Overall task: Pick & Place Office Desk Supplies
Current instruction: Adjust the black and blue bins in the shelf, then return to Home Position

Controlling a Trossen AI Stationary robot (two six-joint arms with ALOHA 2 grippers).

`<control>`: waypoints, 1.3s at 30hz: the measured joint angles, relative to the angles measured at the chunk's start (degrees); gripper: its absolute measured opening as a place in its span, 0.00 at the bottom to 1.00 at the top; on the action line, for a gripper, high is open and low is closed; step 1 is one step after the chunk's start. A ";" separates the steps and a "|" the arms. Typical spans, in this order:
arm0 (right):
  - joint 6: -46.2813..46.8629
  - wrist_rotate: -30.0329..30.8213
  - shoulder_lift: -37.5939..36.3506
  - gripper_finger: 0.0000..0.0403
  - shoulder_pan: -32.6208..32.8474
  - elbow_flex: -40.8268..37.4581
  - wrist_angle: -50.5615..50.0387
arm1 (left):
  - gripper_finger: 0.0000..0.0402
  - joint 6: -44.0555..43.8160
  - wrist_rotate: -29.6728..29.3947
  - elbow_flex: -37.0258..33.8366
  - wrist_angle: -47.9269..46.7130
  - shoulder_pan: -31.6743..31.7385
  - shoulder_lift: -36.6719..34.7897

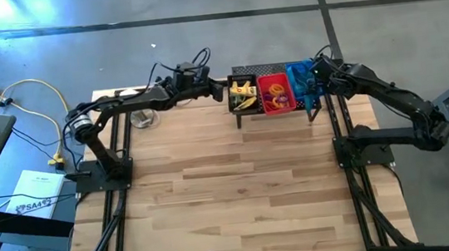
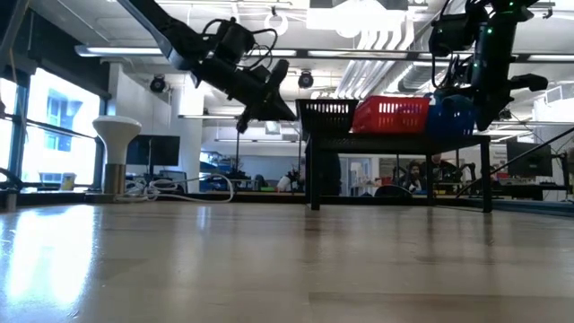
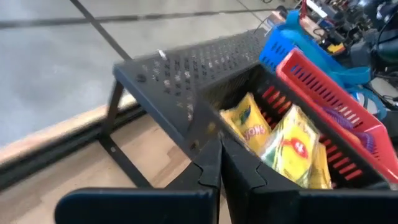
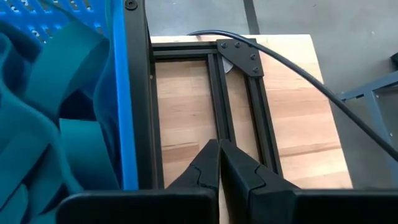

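Supplies sit in three bins on the black shelf [image 1: 277, 113] at the table's far edge: yellow packets [image 1: 243, 95], long axes seemingly across the bin, coloured rings [image 1: 277, 96], blue bin [image 1: 300, 87]. Left gripper [image 1: 222, 87] and right gripper [image 1: 316, 88] flank them, both clenched empty. Bare wooden tabletop [image 1: 231, 191] spreads nearer; concrete floor beyond.

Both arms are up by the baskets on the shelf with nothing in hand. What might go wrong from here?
1. The left gripper, shut, sits right at the edge of the black basket; a careless move may knock the shelf.
2. The right gripper, shut, hangs close beside the blue basket and the frame rail; retracting might snag either.
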 joint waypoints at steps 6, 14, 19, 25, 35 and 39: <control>-0.18 -0.86 0.00 0.00 0.02 0.00 0.02 | 0.00 -0.76 0.33 -0.04 1.24 -0.43 1.97; -0.28 -0.62 0.00 0.00 0.02 0.00 0.02 | 0.00 -0.74 1.81 -0.04 2.78 -0.25 1.58; -0.47 1.06 -0.22 0.00 0.02 0.00 0.01 | 0.00 0.12 2.11 -0.04 2.63 -0.25 1.58; -3.27 2.60 -3.06 0.01 0.00 0.00 0.02 | 0.00 0.17 1.43 -0.04 2.62 -0.15 1.58; -10.28 6.32 -14.44 0.07 0.02 0.00 0.20 | 0.00 5.31 1.36 -0.10 -10.94 6.44 -7.97; -16.01 6.26 -21.46 0.06 1.90 0.00 2.63 | 0.00 10.60 1.70 -0.10 -21.72 7.24 -15.51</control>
